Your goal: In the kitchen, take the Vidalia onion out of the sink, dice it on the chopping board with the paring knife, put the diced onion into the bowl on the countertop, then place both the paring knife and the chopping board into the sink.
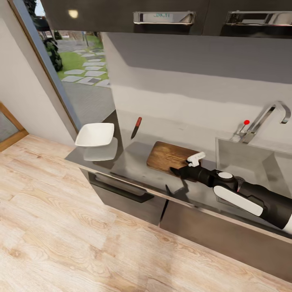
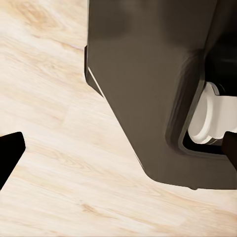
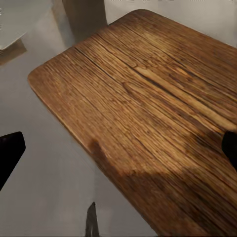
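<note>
The right arm (image 1: 243, 196) reaches in from the right, stretched leftward and low. Its gripper (image 1: 177, 170) has dark fingers (image 3: 10, 153) spread wide apart, holding nothing.

bowl (image 1: 95, 135) left, paring knife (image 1: 136, 127) between, chopping board (image 1: 170, 157) right

**Colours on the kitchen worktop**

The chopping board (image 1: 169, 156) is warm brown wood with darker grain streaks running along it — the right wrist view shows the lines clearly (image 3: 148, 108). The paring knife (image 1: 136, 127) has a red handle and a dark blade. The bowl (image 1: 95, 134) is plain white. The countertop (image 1: 134, 162) is glossy grey over dark grey cabinets. The sink (image 1: 247, 162) is grey steel, its tap (image 1: 263, 119) chrome with a red-tipped lever. The floor (image 1: 61, 227) is pale wood — light, wavy grain. The right arm (image 1: 243, 198) is black with white panels.
</note>
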Robot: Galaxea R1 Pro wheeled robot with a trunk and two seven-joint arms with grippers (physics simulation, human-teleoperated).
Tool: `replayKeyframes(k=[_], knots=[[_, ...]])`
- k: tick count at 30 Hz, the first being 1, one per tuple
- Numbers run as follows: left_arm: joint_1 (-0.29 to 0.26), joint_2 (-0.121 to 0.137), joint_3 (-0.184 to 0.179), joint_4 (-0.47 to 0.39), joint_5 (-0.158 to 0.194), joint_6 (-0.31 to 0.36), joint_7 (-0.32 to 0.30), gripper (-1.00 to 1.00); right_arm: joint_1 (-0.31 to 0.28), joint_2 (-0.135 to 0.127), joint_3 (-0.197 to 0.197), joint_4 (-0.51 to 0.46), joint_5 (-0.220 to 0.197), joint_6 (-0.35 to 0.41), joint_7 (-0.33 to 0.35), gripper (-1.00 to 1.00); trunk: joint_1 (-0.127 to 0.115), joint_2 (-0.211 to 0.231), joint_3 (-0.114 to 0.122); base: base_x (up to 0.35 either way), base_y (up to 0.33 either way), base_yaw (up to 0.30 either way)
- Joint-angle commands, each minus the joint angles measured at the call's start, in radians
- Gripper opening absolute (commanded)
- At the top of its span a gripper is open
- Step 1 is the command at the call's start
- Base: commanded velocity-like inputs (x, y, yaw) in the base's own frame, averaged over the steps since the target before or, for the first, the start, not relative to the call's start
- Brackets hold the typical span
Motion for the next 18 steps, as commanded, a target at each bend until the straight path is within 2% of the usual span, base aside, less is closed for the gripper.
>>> replayKeyframes(k=[1,18], knots=[[0.000,0.000,0.006,-0.002,0.001,-0.001,0.000,1.00,-0.002,-0.001,0.004,-0.002,-0.007,0.001,-0.009,1.00,0.001,-0.002,-0.001,0.000,0.217,0.000],[0.000,-0.001,0.018,-0.002,0.001,-0.001,0.000,1.00,-0.002,-0.001,0.003,-0.002,-0.007,0.001,-0.011,1.00,0.001,-0.002,-0.001,0.011,0.277,0.000]])
